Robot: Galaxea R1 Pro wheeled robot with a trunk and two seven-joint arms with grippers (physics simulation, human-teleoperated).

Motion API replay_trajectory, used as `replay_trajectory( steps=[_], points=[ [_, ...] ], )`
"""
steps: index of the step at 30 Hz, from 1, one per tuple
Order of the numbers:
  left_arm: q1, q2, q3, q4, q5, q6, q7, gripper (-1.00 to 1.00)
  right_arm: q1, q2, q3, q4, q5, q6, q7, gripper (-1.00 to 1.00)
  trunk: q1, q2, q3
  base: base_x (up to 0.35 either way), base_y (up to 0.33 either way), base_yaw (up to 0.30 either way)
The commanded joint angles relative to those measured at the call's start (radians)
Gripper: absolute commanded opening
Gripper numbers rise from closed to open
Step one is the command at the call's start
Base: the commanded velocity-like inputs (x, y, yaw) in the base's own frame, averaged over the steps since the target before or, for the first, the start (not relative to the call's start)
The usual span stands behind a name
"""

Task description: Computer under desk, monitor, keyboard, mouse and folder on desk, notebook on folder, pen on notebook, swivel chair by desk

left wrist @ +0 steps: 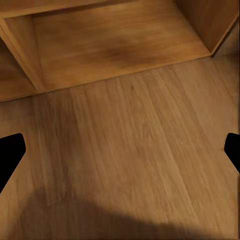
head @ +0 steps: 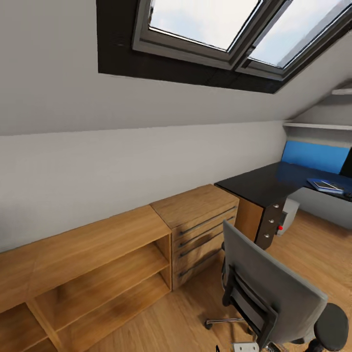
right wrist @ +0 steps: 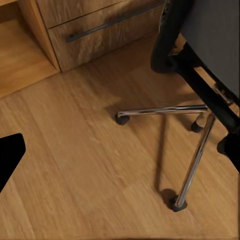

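Note:
In the head view the black desk [head: 264, 183] stands at the right, in front of its blue back panel [head: 313, 155]. The monitor [head: 347, 164] is a black sliver at the right edge. A blue folder [head: 324, 186] lies flat on the desk with a darker sheet and a thin pale line on top, too small to name. Under the desk sits the grey computer [head: 290, 213]. The grey swivel chair [head: 275, 288] stands in front, its back towards me. Keyboard and mouse are out of view. My left gripper [left wrist: 120, 155] hangs open over bare floor. My right gripper [right wrist: 120, 155] is open above the chair's chrome base [right wrist: 192, 150].
A light wooden drawer chest [head: 200, 230] stands against the wall left of the desk. Beside it is a low open wooden shelf unit [head: 88, 274], also seen as the shelf unit [left wrist: 115, 45] ahead of the left gripper. A sloped ceiling with skylights [head: 215, 24] hangs above. The floor [head: 322, 254] is wood.

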Motion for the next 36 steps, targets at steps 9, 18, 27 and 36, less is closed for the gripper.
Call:
replay_trajectory(
  steps=[9, 18, 27, 36],
  points=[
    [0.001, -0.001, 0.002, 0.016, -0.002, 0.000, 0.001, 1.00, -0.001, 0.000, -0.009, 0.003, 0.008, -0.002, -0.005, 1.00, 0.000, -0.001, -0.001, 0.003, 0.002, -0.273],
    [0.001, -0.001, 0.002, 0.024, -0.003, 0.000, 0.001, 1.00, -0.001, 0.000, -0.009, 0.003, 0.008, -0.002, -0.005, 1.00, 0.000, -0.001, -0.001, 0.000, 0.000, -0.273],
    [0.001, -0.001, 0.001, 0.026, -0.003, 0.000, 0.001, 1.00, -0.001, 0.000, -0.009, 0.003, 0.008, -0.002, -0.005, 1.00, 0.000, -0.001, -0.001, 0.000, 0.000, -0.273],
    [0.001, -0.001, 0.001, 0.027, -0.003, 0.000, 0.001, 1.00, -0.001, 0.000, -0.009, 0.003, 0.008, -0.003, -0.005, 1.00, 0.000, -0.001, -0.001, 0.000, 0.000, -0.273]
  ],
)
